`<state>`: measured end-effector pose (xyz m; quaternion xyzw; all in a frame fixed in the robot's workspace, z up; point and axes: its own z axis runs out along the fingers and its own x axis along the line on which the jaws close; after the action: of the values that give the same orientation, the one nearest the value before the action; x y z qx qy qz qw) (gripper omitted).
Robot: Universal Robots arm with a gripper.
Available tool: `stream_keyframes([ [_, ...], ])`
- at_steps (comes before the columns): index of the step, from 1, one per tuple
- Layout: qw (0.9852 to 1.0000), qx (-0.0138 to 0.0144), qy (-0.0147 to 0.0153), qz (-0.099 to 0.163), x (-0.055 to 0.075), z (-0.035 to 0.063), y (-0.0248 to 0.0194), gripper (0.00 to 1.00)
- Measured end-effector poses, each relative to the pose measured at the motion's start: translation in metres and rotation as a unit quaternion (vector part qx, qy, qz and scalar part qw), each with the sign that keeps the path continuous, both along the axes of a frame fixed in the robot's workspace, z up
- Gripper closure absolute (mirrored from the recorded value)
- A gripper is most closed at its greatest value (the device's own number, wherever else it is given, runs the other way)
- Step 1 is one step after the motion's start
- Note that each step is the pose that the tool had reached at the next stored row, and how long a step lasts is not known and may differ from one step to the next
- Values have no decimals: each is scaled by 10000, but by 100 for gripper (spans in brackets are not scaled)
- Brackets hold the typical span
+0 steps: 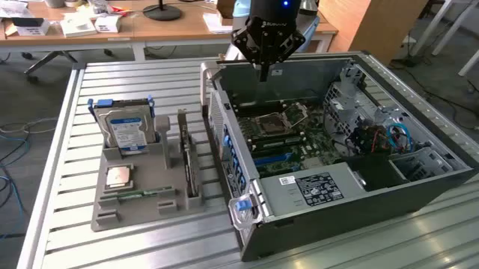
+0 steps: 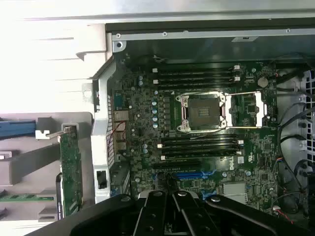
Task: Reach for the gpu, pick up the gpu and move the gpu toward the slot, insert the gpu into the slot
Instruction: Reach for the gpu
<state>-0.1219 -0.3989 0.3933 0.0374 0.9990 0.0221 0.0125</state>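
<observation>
The gpu [image 1: 190, 168] stands on edge in a grey holder [image 1: 134, 214] on the table, at the exterior view's left of the open computer case. In the wrist view the gpu [image 2: 72, 169] is a thin green-faced card with a silver bracket at one end. The slot [image 1: 275, 160] is a blue strip on the green motherboard, below the processor socket; in the wrist view the slot [image 2: 194, 174] lies just off my fingertips. My gripper [image 1: 262, 72] hangs above the case's far wall, fingers shut with nothing between them, well away from the gpu. The gripper [image 2: 172, 209] has its dark fingers pressed together.
A blue-labelled hard drive [image 1: 127, 130], a processor chip [image 1: 120, 176] and a green memory stick [image 1: 141, 194] also sit in the grey holder. The case [image 1: 419, 185] has cables and drive cages on the exterior view's right. Desks with clutter stand behind.
</observation>
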Motion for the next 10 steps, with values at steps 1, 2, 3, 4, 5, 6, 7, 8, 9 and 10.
stream_keyframes([
  [1, 10000, 0, 0, 0, 0, 0, 0, 87],
  [2, 10000, 0, 0, 0, 0, 0, 0, 87],
  [3, 10000, 0, 0, 0, 0, 0, 0, 87],
  [4, 10000, 0, 0, 0, -1, 0, 0, 87],
  [5, 10000, 0, 0, 0, -3, 0, 0, 87],
  [6, 10000, 0, 0, -1, -7, 0, 1, 87],
  [7, 10000, 0, 0, -1, -11, 0, 0, 87],
  [8, 10000, 0, 0, 0, -17, 0, 0, 87],
  [9, 10000, 0, 0, 0, -24, 0, 0, 87],
  [10, 10000, 0, 0, 0, -30, 0, 0, 87],
])
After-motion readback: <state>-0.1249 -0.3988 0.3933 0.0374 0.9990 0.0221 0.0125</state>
